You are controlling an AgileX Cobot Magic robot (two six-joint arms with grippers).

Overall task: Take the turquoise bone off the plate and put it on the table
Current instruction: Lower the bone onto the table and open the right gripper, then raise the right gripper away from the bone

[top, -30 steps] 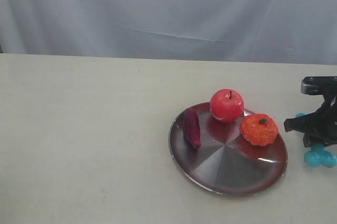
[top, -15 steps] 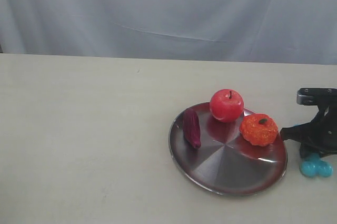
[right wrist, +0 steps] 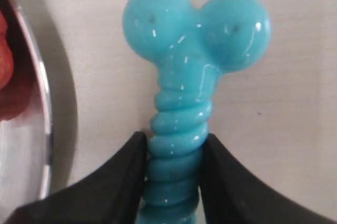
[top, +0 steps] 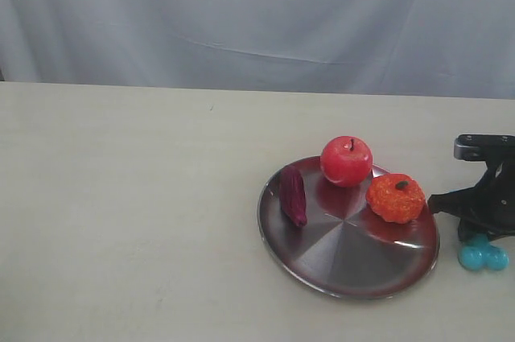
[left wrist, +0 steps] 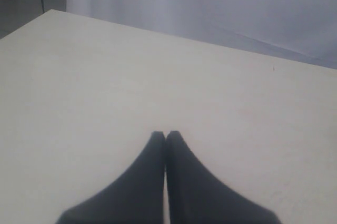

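Observation:
The turquoise bone [right wrist: 187, 71] is low at the table [top: 129, 197] just right of the plate [top: 338, 265], its knobbed end [top: 484, 257] showing under my right gripper [top: 476, 233]. In the right wrist view my right gripper [right wrist: 174, 142] is shut on the bone's ribbed shaft, both fingers pressed against it. Whether the bone touches the tabletop cannot be told. My left gripper [left wrist: 166, 135] is shut on nothing above bare table, out of the exterior view.
On the plate sit a red apple [top: 347, 160], an orange pumpkin toy [top: 395, 197] and a dark purple oblong item [top: 293, 195]. The plate's rim [right wrist: 42, 103] runs close beside the bone. A pale curtain [top: 257, 20] hangs behind the table.
My right gripper has lowered with the bone and shifted slightly, bringing the knobbed end down low beside the plate; little moved in the last half second.

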